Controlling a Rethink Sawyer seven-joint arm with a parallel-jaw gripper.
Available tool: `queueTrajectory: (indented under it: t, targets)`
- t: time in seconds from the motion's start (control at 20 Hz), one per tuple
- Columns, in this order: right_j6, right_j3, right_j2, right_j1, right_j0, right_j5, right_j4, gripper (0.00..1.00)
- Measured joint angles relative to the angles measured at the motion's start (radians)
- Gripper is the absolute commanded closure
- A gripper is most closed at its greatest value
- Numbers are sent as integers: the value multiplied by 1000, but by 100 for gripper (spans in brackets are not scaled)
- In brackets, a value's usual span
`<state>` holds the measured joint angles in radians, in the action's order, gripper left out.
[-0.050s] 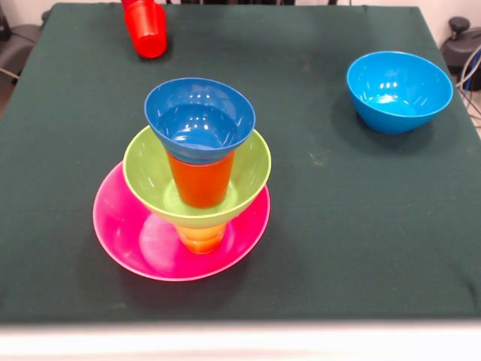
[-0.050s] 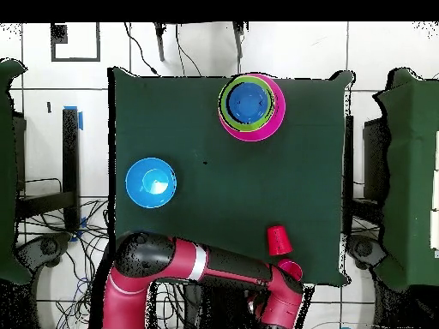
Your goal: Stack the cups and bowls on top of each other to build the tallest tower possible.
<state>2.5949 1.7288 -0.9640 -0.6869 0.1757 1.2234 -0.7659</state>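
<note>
The tower stands front left of the table's middle. It rises from a wide pink bowl through a yellow-orange cup, a lime green bowl and an orange cup to a small dark blue bowl. From above it shows as nested rings. A light blue bowl sits alone. One red cup lies on its side near the far edge. A second red cup lies right against the arm's end. The gripper itself is hidden under the wrist.
The dark green table has a pale front edge. The red and black arm lies along the table's robot-side edge. Cables and dark equipment sit off the table's sides.
</note>
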Motion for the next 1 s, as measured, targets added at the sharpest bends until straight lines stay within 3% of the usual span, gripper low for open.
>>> queueTrajectory:
  t: [1.0]
  targets:
    - [0, 103, -6, 212, -10, 0, -289, 0]
